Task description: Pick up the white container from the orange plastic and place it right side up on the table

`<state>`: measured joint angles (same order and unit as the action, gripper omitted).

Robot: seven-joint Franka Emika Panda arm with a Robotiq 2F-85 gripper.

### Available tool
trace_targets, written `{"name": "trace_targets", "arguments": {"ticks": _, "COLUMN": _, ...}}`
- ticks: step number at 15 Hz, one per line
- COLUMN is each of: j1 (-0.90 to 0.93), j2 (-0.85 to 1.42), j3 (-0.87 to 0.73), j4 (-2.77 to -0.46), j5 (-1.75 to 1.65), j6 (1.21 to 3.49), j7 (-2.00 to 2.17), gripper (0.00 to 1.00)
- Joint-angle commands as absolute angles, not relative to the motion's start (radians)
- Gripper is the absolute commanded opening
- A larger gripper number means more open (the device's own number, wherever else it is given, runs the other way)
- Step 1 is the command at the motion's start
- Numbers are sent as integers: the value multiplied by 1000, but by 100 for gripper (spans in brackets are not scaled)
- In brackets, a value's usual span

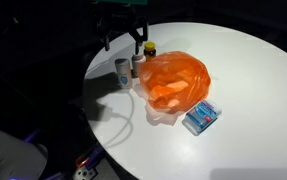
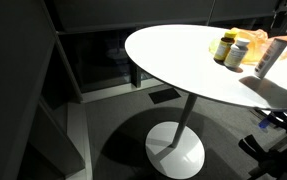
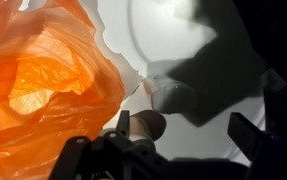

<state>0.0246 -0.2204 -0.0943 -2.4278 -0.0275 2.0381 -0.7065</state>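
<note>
The white container (image 1: pixel 121 70) stands on the white table (image 1: pixel 243 70), just beside the orange plastic bag (image 1: pixel 175 80) and off it. It also shows in an exterior view (image 2: pixel 268 58) and in the wrist view (image 3: pixel 169 96), in shadow. My gripper (image 1: pixel 123 44) hangs above the container, open and empty. In the wrist view its fingers (image 3: pixel 186 130) spread wide. A white-capped bottle (image 3: pixel 149 125) sits by one finger.
An orange bottle (image 1: pixel 138 64) and a white white-lidded jar (image 1: pixel 150 48) stand next to the white container. A blue and white packet (image 1: pixel 201 117) lies at the bag's near side. The table's edge is close to the bottles.
</note>
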Motion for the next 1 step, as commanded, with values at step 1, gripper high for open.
{"name": "trace_targets", "arguments": {"ticks": 1, "j1": 21, "j2": -221, "j3": -90, "j4": -2427, "j5": -27, "j6": 2036, "j7": -707, "gripper": 100}}
